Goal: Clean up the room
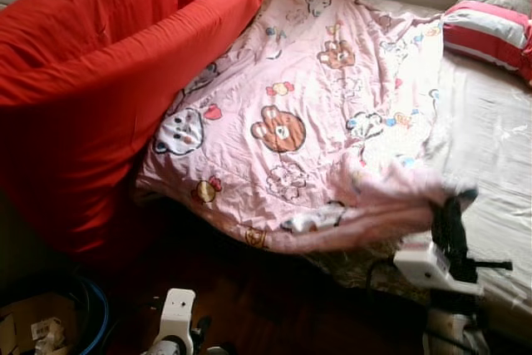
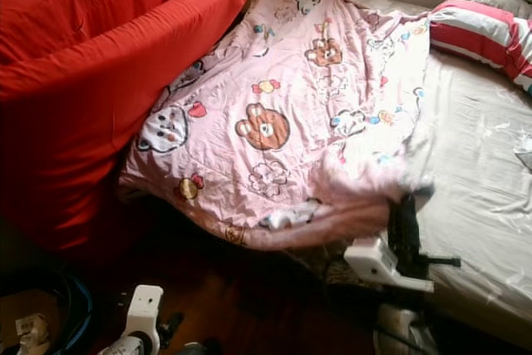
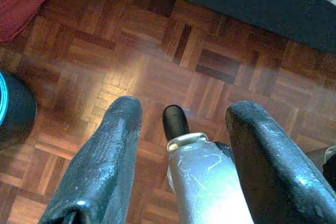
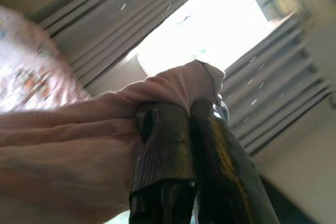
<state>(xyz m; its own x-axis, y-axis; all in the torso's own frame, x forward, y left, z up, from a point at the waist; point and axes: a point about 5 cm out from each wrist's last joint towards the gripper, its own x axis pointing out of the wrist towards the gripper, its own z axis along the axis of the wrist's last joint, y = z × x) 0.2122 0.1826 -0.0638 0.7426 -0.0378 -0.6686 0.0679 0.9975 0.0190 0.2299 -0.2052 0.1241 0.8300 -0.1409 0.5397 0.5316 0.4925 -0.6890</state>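
daylight from the window [image 4: 210, 30] behind the right gripper [image 4: 181, 116] blows out white. blanket [image 1: 316, 114] edge at that gripper is motion-blurred. floor [image 3: 173, 51] under the left gripper [image 3: 181, 124] is dim, with one soft glare patch ahead.

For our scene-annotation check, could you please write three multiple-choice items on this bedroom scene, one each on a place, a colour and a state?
1. Where does the striped pillow lie?
A. on the floor
B. at the bed's far right
C. on the sofa

2. What colour is the sofa?
A. red
B. green
C. grey

3. The right gripper is:
A. open over the floor
B. shut on the pink quilt
C. holding the pillow

Answers: 1 B, it rests on the sheet; 2 A, red fabric; 3 B, cloth is bunched between its fingers.
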